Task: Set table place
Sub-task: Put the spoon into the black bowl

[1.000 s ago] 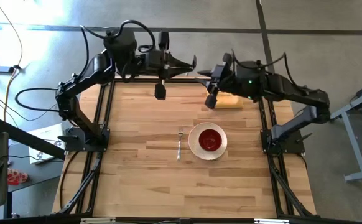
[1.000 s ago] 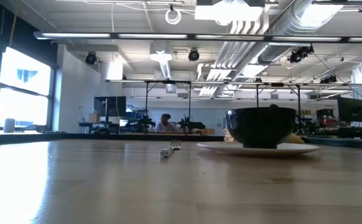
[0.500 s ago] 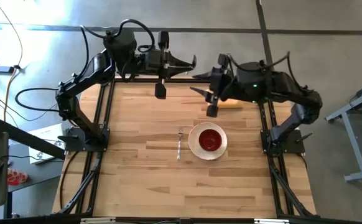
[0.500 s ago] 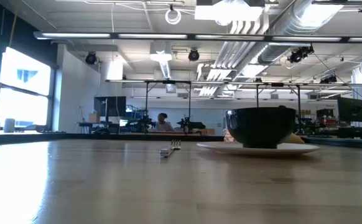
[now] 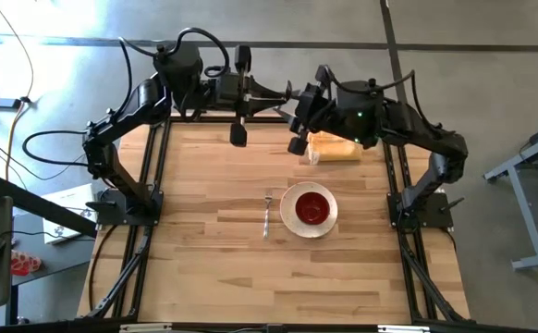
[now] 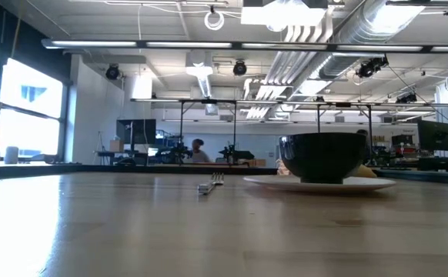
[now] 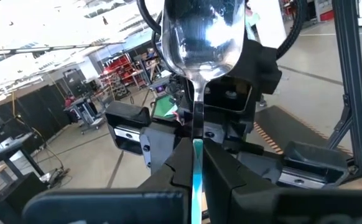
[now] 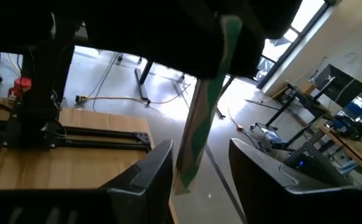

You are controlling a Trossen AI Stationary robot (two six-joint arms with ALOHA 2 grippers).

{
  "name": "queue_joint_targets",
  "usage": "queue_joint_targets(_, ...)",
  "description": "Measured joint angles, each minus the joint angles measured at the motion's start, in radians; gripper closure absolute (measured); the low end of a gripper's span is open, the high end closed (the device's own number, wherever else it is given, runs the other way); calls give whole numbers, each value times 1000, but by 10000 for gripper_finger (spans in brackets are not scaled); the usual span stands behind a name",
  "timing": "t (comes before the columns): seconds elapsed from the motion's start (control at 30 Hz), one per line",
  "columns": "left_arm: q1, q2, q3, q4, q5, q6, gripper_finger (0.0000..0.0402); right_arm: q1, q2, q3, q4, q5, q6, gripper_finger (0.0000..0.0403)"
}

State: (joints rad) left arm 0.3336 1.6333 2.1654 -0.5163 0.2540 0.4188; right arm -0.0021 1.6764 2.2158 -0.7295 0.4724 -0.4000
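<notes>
One bowl (image 5: 312, 208) on plate (image 5: 290, 213); left fingers (image 7: 221, 180) pinch spoon (image 7: 199, 37); right fingers (image 8: 153, 168) apparently apart.

Bright ceiling glare, backlit silhouettes

Open-plan robotics lab: exposed ceiling ducts (image 6: 339, 31), workbenches (image 6: 208, 158), concrete floor (image 5: 491, 55).

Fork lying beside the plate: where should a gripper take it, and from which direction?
Probably mid-handle, from straight above. The fork lies flat on the table, tines toward the far edge, so fingers should straddle its thin width. The plate sits apart on one side, leaving room. The right gripper is open; the left gripper is shut on the spoon.
</notes>
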Motion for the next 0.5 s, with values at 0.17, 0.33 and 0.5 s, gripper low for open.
queue_joint_targets(0.17, 0, 0, 0, 0, 0, 4, 397, -4, 0, 0, 12, -7, 12, 254)
queue_joint_targets(0.33, 0, 0, 0, 1, 0, 10, 395, -5, 0, 0, 11, -11, 53, 297)
queue_joint_targets(0.5, 0, 0, 0, 3, 0, 23, 398, -4, 1, 0, 8, -14, 67, 388)
